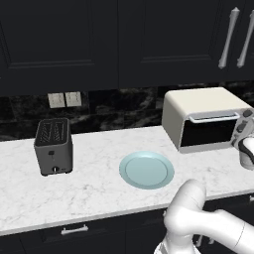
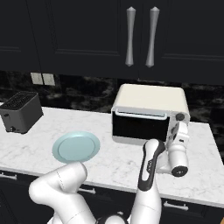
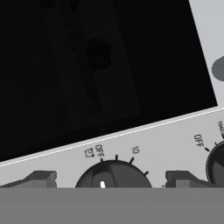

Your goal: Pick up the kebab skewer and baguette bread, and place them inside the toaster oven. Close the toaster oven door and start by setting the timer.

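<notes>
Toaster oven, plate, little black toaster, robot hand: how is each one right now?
toaster oven door: closed.
timer knob: pointing near OFF, between the finger tips.
gripper: open, either side of the knob.
plate: nothing on it.
black toaster: upright, slots look empty.

Toaster oven (image 3: 175, 131) panel: "OFF", "10" at knob (image 3: 113, 175); second "OFF".

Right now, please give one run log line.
toaster oven door: closed | claw: open, straddling timer knob | plate: bare
</notes>
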